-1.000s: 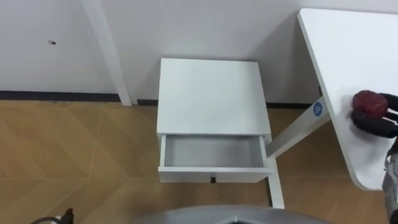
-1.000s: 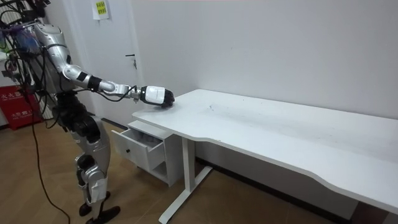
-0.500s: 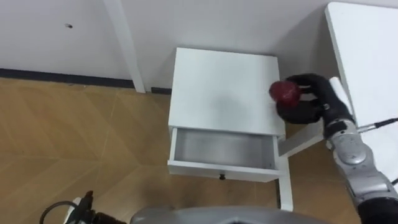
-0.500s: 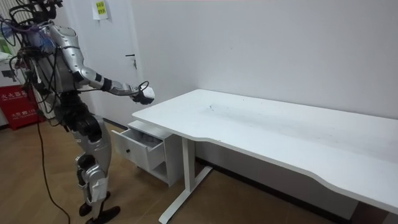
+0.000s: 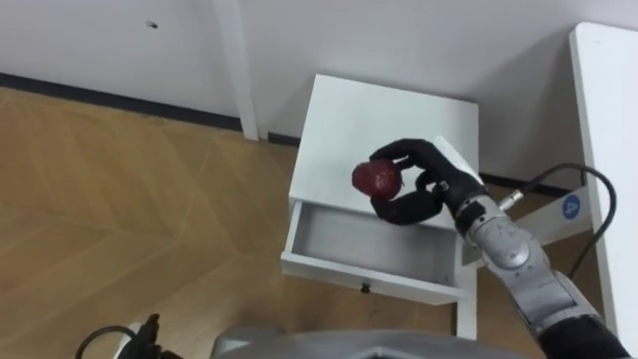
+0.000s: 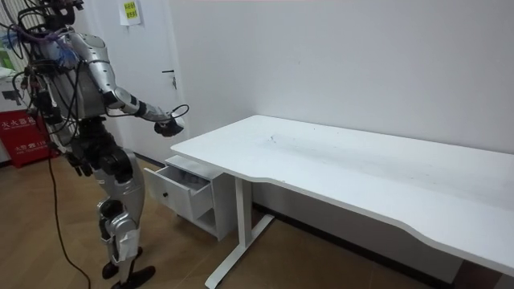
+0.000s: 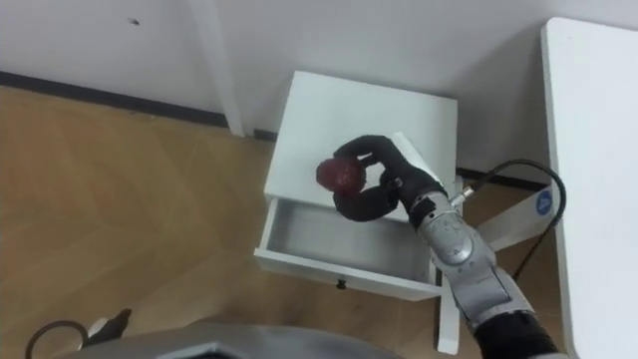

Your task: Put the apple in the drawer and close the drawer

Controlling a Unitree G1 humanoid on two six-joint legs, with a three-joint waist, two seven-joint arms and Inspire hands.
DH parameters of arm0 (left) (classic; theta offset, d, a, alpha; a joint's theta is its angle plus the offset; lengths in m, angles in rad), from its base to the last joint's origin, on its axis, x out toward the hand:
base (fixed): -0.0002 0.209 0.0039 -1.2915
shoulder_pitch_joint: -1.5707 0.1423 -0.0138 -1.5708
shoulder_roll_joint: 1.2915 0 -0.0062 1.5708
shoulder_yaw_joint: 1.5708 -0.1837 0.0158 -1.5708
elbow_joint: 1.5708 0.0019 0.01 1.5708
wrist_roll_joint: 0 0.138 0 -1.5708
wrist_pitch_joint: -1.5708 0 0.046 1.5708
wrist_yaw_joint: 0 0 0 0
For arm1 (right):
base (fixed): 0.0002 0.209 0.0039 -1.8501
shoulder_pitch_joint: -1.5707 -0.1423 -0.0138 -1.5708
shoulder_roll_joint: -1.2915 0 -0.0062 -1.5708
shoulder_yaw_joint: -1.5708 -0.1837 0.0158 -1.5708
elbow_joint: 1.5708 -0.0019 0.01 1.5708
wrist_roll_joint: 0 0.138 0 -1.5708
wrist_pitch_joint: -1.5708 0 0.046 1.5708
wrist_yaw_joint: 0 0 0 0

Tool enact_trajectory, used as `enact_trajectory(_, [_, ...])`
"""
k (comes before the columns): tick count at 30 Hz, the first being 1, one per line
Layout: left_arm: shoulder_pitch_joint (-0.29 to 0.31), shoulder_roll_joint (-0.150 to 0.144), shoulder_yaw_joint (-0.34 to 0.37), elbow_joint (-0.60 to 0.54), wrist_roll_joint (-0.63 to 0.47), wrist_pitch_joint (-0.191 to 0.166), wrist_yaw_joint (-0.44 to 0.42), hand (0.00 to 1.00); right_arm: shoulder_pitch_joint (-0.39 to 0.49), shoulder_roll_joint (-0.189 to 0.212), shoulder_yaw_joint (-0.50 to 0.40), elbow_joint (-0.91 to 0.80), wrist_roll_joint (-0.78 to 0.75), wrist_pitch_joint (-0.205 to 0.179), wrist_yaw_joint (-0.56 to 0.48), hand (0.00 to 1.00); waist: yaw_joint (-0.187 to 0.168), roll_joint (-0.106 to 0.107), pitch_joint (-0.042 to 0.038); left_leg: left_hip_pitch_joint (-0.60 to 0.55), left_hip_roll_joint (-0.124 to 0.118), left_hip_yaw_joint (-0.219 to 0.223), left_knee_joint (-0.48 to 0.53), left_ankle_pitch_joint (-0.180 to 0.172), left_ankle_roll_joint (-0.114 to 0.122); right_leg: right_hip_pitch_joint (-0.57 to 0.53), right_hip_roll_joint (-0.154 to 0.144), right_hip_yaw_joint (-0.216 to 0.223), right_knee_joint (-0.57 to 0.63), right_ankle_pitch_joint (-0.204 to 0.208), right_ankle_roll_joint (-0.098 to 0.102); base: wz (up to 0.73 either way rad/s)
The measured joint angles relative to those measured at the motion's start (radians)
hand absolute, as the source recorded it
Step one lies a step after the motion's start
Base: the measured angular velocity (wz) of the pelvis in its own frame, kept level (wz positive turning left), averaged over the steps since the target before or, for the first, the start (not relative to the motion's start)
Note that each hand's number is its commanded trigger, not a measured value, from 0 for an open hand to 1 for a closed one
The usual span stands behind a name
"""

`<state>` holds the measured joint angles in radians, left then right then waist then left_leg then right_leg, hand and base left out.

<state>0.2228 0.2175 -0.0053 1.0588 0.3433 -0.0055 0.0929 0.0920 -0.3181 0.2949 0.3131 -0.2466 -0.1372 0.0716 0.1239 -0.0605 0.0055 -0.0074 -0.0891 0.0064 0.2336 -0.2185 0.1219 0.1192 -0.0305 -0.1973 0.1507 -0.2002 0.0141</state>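
Wood floor (image 5: 120, 199), white wall (image 5: 399, 40), and a white cabinet (image 5: 399, 115) standing against it beside the worktop (image 5: 608, 120), which the right edge cuts off. The drawer (image 5: 339, 239) is pulled open, its bare bottom showing and its back corner hidden behind the right hand (image 5: 434, 189). That hand's fingers curl round the apple (image 5: 377, 179), held up over the cabinet's front edge, while in the room view the left hand (image 6: 78, 163) hangs by the hip.

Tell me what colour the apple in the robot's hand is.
Dark red. The apple, held in the right hand, shows best in the left eye view.
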Motion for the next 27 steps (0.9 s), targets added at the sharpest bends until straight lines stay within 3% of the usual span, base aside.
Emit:
enact_trajectory(5, [-0.002, -0.001, -0.008, 0.002, 0.0, 0.0, 0.001, 0.0, 0.005, 0.005, 0.003, 0.018, 0.0, 0.002, 0.008, 1.0, -0.003, -0.009, 0.0028, 0.002, -0.003, -0.012, 0.004, 0.0, 0.0, 0.004, -0.001, -0.001, 0.0, 0.0, 0.0, 0.07])
enact_trajectory(6, [-0.003, -0.001, -0.008, 0.003, 0.0, 0.0, 0.001, 0.0, 0.005, 0.009, 0.003, 0.03, 0.0, 0.002, 0.006, 0.57, -0.003, -0.011, 0.0041, 0.002, -0.003, -0.012, 0.004, 0.0, 0.0, 0.006, -0.002, -0.003, 0.0, 0.0, 0.0, 0.05])
enact_trajectory(7, [-0.005, -0.001, -0.009, 0.002, 0.0, 0.0, 0.001, 0.0, 0.006, 0.017, 0.004, 0.059, -0.009, 0.002, 0.006, 0.0, -0.007, -0.015, 0.0068, 0.001, -0.004, -0.017, 0.004, 0.0, 0.0, 0.008, -0.002, -0.014, 0.0, 0.0, 0.0, 0.09])
enact_trajectory(9, [-0.008, -0.002, -0.008, 0.002, 0.0, 0.0, 0.001, 0.0, 0.013, 0.023, 0.007, 0.096, -0.033, 0.006, 0.007, 0.0, -0.008, -0.02, 0.01, -0.005, -0.006, -0.022, 0.006, 0.0, 0.0, 0.007, -0.003, -0.026, 0.0, 0.0, 0.0, 0.11])
enact_trajectory(15, [-0.01, -0.005, -0.007, -0.001, 0.0, -0.001, 0.002, 0.0, 0.026, 0.023, 0.007, 0.113, -0.046, 0.017, 0.014, 0.0, -0.014, -0.018, 0.0096, -0.03, -0.009, -0.025, 0.021, 0.0, 0.001, -0.008, -0.003, -0.05, 0.0, 0.0, 0.0, 0.02])
enact_trajectory(20, [-0.01, -0.005, -0.006, -0.004, 0.0, -0.002, 0.003, 0.0, 0.027, 0.023, 0.006, 0.113, -0.074, 0.017, 0.017, 0.0, -0.014, -0.012, 0.0057, -0.036, -0.01, -0.025, 0.023, 0.0, 0.001, -0.013, -0.003, -0.053, 0.001, 0.0, 0.0, 0.0])
enact_trajectory(22, [-0.01, -0.005, -0.006, -0.004, 0.0, -0.002, 0.004, 0.0, 0.028, 0.023, 0.006, 0.115, -0.076, 0.017, 0.017, 0.0, -0.015, -0.006, 0.0004, -0.035, -0.01, -0.028, 0.024, 0.0, 0.001, -0.012, -0.003, -0.054, 0.001, 0.0, 0.0, 0.0])
enact_trajectory(27, [0.002, -0.005, -0.009, -0.004, -0.02, -0.002, 0.014, 0.0, 0.032, 0.042, -0.003, 0.202, -0.069, 0.008, 0.004, 0.0, -0.034, 0.004, -0.0012, -0.016, -0.011, -0.045, 0.024, 0.0, 0.001, 0.012, -0.006, -0.052, 0.001, 0.0, 0.0, 0.1])
